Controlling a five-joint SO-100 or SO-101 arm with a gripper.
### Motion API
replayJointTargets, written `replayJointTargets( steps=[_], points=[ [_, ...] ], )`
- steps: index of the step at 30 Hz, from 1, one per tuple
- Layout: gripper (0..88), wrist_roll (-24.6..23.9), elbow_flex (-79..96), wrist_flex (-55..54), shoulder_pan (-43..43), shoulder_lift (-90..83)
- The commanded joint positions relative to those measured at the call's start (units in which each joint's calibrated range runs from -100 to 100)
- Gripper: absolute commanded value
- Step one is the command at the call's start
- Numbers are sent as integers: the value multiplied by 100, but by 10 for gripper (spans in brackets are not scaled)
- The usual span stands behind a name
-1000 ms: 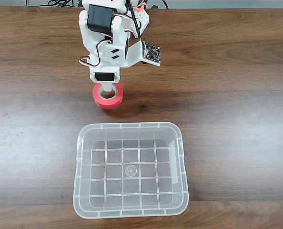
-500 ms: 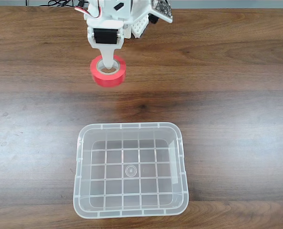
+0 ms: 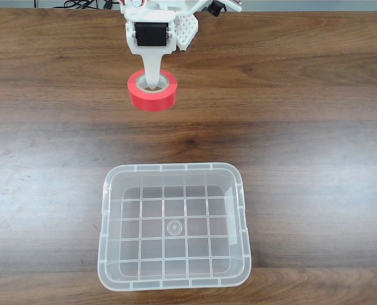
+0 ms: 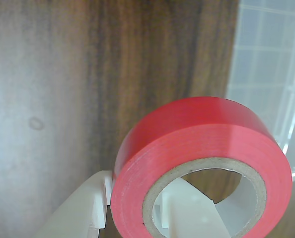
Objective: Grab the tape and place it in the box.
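- Gripper (image 3: 153, 84): clamped on the tape (image 3: 152, 91), with one white finger (image 4: 187, 218) passing through the cardboard core and the other finger (image 4: 85, 210) against the red outer wall, as the wrist view shows.
- Tape, position: carried in the gripper near the top of the fixed view. No contact with the table (image 3: 303, 127) can be confirmed, and it appears to be lifted clear.
- Box (image 3: 174, 171): sits on the table toward the bottom of the fixed view, well apart from the tape, upright and holding nothing. In the wrist view its rim (image 4: 286, 144) appears at the right edge.
- Stage, as judged: pickup is complete; carry to the box and release are not yet done.
- Risk 1: the hold bears on one side of the ring only, so the roll could pivot or slide off the inner finger during a fast swing.
- Risk 2: a low approach could catch the tape or fingers on the flanged rim and shove the light box.
- Risk 3: release near a wall could let the roll strike the rim, land on edge and roll out.
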Motion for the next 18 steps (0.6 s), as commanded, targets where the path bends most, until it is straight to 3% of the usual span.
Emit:
replayJointTargets(
  steps=[1, 10, 18],
  points=[
    [21, -71, -1002, -418, -340, 79],
    [21, -403, -3893, -838, -567, 2855],
    [21, -361, -6670, -820, -574, 5518]
  ],
)
